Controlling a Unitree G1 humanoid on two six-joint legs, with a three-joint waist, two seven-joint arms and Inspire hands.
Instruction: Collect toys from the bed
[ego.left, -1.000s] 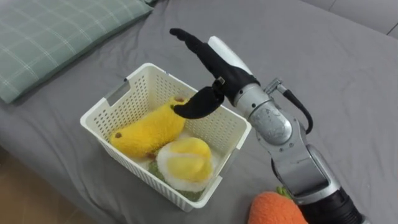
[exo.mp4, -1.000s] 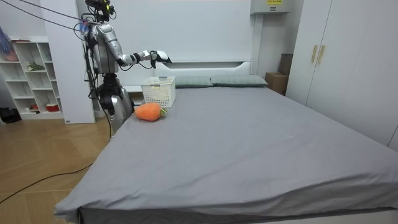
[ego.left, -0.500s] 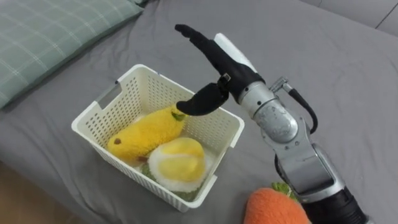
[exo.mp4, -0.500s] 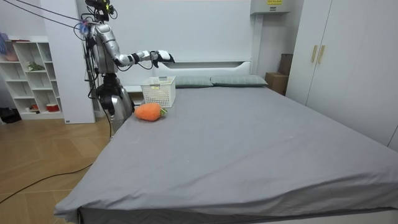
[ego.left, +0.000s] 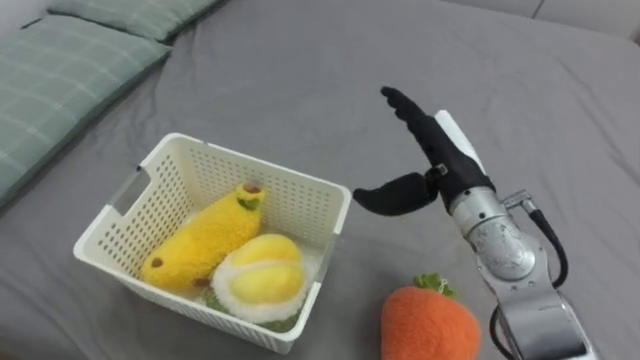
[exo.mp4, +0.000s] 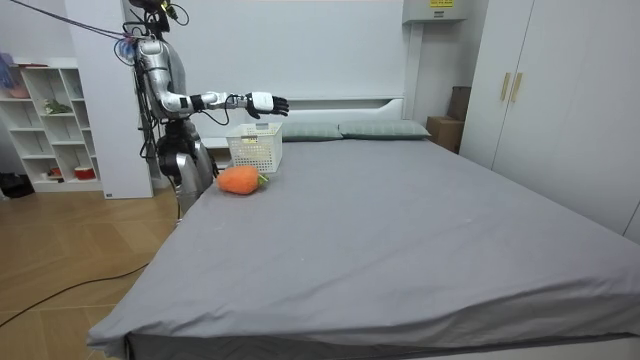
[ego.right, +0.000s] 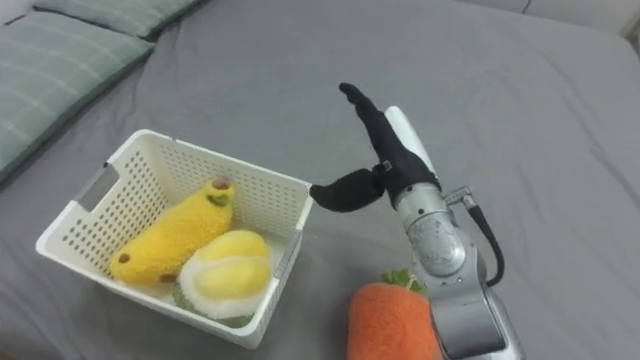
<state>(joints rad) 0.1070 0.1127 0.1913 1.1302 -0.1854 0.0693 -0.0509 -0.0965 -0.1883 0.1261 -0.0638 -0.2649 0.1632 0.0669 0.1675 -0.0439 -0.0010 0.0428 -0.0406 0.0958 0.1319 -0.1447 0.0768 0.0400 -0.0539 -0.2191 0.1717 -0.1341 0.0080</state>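
The orange carrot toy lies near the bed's edge by the robot, just beside the white basket holding a banana toy and a round yellow toy. The right hand hovers empty, fingers straight, thumb spread wide.

A white latticed basket sits on the grey bed holding two plush toys: a long yellow banana toy lying slantwise with its dark tip up, and a round yellow-and-white toy pressed against it. An orange carrot toy with green leaves lies on the bed just beside the basket.
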